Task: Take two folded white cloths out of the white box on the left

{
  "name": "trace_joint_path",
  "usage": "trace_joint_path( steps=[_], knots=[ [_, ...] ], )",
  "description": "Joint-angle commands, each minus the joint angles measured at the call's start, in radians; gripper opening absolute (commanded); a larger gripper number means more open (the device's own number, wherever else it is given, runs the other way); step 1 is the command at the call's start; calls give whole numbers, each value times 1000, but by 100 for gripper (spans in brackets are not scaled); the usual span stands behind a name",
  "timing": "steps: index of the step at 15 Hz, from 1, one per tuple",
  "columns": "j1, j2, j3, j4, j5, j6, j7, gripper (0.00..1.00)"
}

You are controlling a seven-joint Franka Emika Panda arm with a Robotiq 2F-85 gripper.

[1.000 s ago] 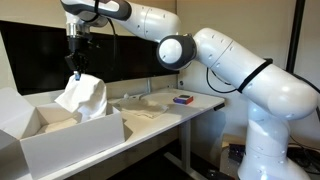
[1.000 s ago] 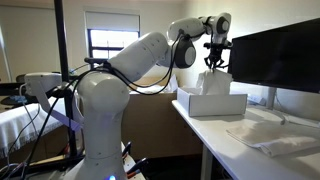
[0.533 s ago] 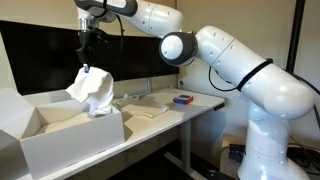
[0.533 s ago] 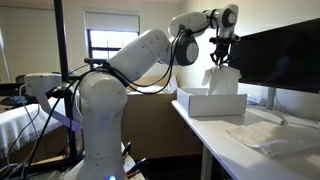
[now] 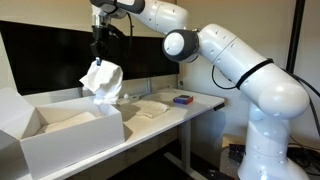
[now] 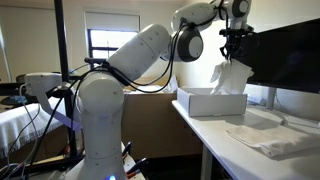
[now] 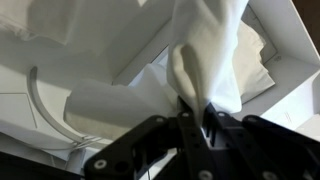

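Note:
My gripper [image 5: 100, 60] is shut on the top of a white cloth [image 5: 102, 81], which hangs rumpled in the air above the right end of the white box [image 5: 62, 143]. In an exterior view the gripper [image 6: 236, 58] holds the same cloth [image 6: 230, 78] over the box [image 6: 210, 104]. The wrist view shows the gripper [image 7: 195, 116] pinching the cloth [image 7: 207, 55] between its fingers, with the box [image 7: 291, 52] below. More white fabric [image 5: 70, 121] lies inside the box. Another white cloth [image 5: 150, 108] lies flat on the table to the right of the box, also seen spread near the front of the table [image 6: 265, 138].
A small blue and red flat object [image 5: 182, 99] lies on the table beyond the flat cloth. A large black screen [image 5: 40, 55] stands behind the box and shows too at the table's far side [image 6: 285, 50]. The box has a tall flap [image 5: 12, 108] on its left.
The gripper has risen and moved right with the cloth, from over the box's middle to above its right end, and the cloth's lower end still hangs at the box's rim.

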Motion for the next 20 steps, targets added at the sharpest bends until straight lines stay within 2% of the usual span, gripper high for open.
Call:
trace_joint_path(
  steps=[1,8,20],
  knots=[
    [-30,-25,1,-15,13,-20,-57,8],
    [-55,12,4,-26,15,-23,-127,8],
    [-170,31,-5,-17,15,-72,-197,7]
  ],
)
